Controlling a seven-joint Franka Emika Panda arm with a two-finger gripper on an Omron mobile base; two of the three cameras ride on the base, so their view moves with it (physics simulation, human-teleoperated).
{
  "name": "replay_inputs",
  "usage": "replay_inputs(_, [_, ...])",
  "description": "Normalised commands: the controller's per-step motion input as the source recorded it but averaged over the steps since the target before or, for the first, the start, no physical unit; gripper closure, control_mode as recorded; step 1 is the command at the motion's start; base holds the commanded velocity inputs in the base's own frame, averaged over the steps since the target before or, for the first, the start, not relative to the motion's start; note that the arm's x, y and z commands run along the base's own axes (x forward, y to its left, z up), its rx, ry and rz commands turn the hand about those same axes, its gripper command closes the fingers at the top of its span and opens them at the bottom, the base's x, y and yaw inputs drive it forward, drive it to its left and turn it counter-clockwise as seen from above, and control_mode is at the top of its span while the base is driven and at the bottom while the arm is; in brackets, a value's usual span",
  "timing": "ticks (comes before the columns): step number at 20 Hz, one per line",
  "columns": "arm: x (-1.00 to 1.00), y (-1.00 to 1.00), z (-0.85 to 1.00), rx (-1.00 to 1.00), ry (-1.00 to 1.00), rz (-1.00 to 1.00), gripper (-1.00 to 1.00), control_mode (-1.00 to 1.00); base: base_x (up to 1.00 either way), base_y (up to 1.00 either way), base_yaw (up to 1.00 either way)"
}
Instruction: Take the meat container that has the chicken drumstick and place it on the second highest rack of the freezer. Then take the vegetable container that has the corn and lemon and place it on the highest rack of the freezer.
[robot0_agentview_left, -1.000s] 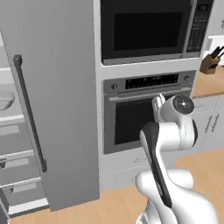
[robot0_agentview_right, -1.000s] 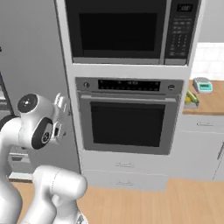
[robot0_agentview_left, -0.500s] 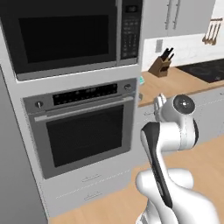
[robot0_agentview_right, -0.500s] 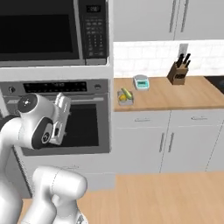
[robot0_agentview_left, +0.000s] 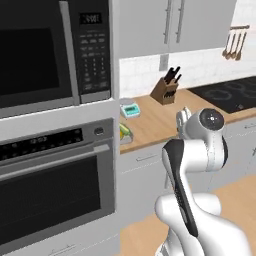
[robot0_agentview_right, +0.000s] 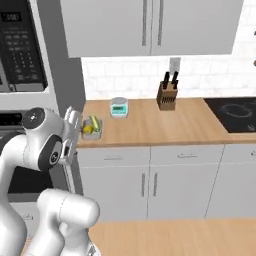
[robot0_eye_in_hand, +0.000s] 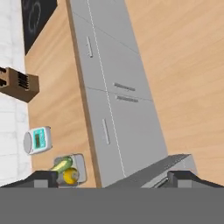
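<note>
While claw (robot0_eye_in_hand: 113, 179) gapes, corn (robot0_agentview_right: 94, 123) w/ lemon (robot0_agentview_right: 88, 129)

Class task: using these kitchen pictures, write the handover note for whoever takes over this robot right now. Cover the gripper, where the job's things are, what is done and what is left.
Gripper: open, holding nothing, raised in front of the lower cabinets.
Vegetable container with corn and lemon: on the wooden counter, at its oven end, near the small teal scale.
The pictures do not settle whether the meat container has been placed.
Left: pick up the vegetable container and carry it to the freezer's highest rack.
</note>
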Motion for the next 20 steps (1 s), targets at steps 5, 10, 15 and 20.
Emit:
replay_inputs(5, [0.0,0.0,0.0,0.0,0.0,0.0,-1.0,1.0,0.37,-0.83,0.38])
replay_inputs(10, [0.0,0.0,0.0,0.0,0.0,0.0,-1.0,1.0,0.48,-0.21,0.54])
replay_inputs(15, [0.0,0.0,0.0,0.0,0.0,0.0,-1.0,1.0,0.73,0.02,0.16])
replay_inputs(20, [0.0,0.0,0.0,0.0,0.0,0.0,-1.0,1.0,0.59,0.0,0.0])
